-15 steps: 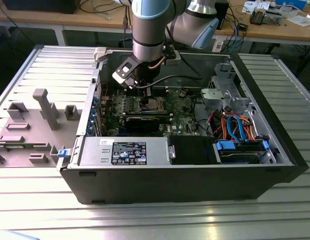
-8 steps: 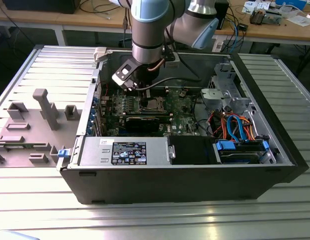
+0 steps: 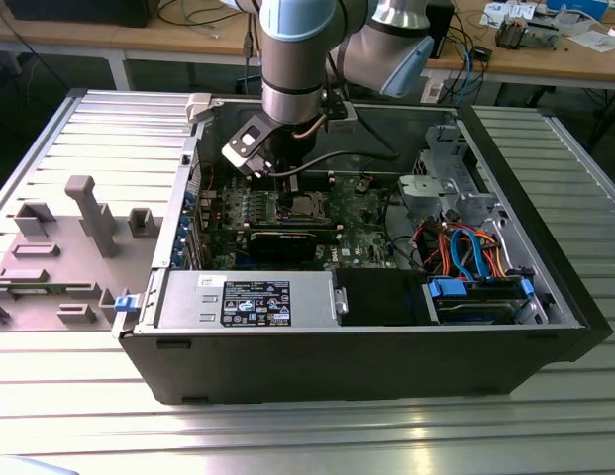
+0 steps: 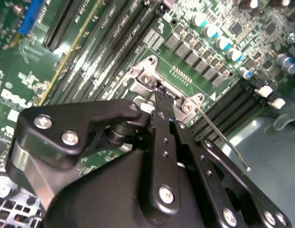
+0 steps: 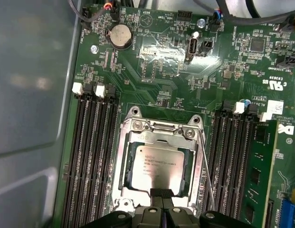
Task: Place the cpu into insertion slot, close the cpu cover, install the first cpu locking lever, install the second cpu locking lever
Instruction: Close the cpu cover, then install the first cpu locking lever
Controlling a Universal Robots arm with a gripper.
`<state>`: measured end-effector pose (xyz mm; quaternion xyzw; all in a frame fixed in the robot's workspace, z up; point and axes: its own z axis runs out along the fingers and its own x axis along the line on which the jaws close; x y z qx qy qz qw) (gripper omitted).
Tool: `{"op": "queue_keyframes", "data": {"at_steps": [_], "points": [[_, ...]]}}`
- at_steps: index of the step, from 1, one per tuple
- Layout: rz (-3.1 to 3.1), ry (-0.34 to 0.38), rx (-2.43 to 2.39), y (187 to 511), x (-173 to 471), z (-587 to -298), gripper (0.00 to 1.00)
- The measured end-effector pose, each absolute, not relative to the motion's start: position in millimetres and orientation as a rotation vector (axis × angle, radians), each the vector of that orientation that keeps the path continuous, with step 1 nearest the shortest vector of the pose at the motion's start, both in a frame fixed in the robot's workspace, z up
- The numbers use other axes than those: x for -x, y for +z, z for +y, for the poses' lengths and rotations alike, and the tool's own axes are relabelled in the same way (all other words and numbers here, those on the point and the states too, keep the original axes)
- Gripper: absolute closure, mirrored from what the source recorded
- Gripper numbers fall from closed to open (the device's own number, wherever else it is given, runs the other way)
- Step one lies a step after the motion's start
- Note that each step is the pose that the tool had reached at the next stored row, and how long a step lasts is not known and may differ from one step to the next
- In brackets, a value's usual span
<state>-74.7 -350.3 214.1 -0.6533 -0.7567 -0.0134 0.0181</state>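
Observation:
In the first wrist view the cpu [image 5: 159, 168], a dull silver square chip, lies flat in the insertion slot [image 5: 116, 166]. The cpu cover [image 5: 161, 136], a silvery frame with a window, lies down around it. My gripper [image 5: 161, 194] is shut, its black tips together at the cover's edge nearest the camera, touching or just above it. The second wrist view has the gripper [image 4: 159, 97] at the socket's edge. A thin wire locking lever [image 5: 205, 171] [image 4: 223, 140] runs along one side of the socket. In the exterior view the gripper [image 3: 287, 186] hangs over the socket [image 3: 302, 206].
Rows of long black memory slots [image 5: 92, 156] flank the socket on both sides. The green motherboard [image 3: 361, 237] sits inside an open black computer case [image 3: 545, 307] with a power supply [image 3: 253, 302], drive cage [image 3: 441, 183] and orange and blue cables [image 3: 465, 247]. Grey fixtures [image 3: 89, 213] stand outside the case.

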Motion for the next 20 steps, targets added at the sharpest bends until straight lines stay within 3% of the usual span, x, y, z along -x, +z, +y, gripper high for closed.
{"op": "queue_keyframes", "data": {"at_steps": [20], "points": [[-2.345,-0.032,2.025,217.5,49.6,-350.2,0.89]]}}
